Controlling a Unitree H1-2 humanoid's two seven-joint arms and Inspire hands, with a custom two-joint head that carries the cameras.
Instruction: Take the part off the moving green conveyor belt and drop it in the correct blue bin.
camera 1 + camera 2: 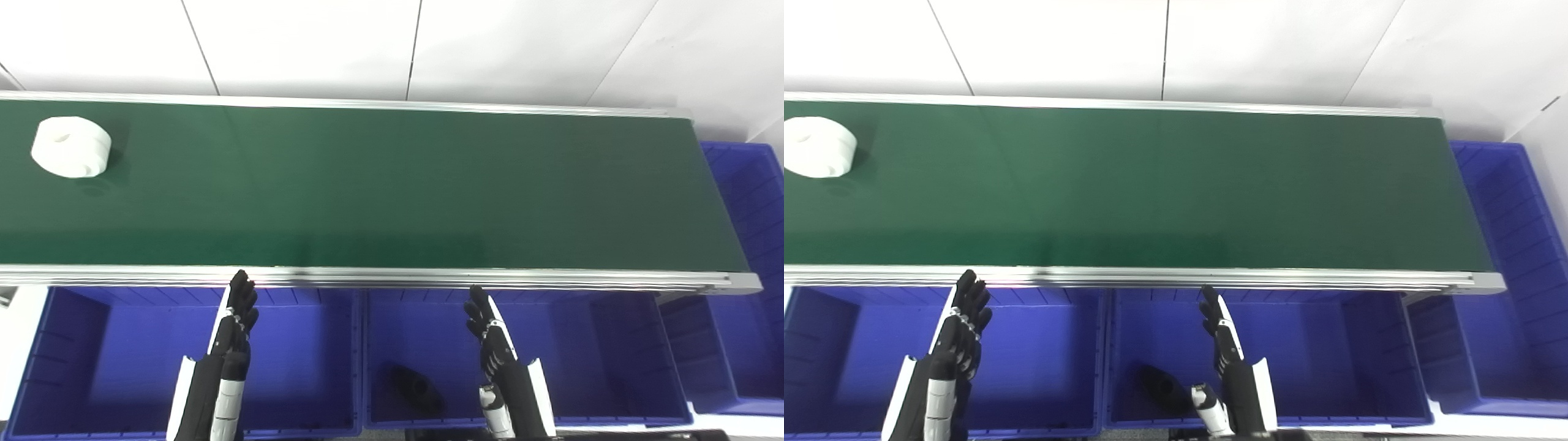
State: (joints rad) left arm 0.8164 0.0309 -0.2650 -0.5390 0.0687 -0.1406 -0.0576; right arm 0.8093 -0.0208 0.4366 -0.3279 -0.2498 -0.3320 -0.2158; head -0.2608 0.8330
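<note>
Long green conveyor belt (pixel 392 190) with silver rails, white panelled wall behind. No readable writing anywhere. White rounded part (pixel 71 147) at far left of belt. Left hand (pixel 240 312) and right hand (pixel 487 327) both open, empty, above blue bins (pixel 294 367); dark piece (pixel 416 386) inside the middle one.

bright even light, soft glare on conveyor belt (pixel 392 184), slightly blurry

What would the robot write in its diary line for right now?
white part far left on green belt | left hand open | right hand open | black part in middle bin
</note>
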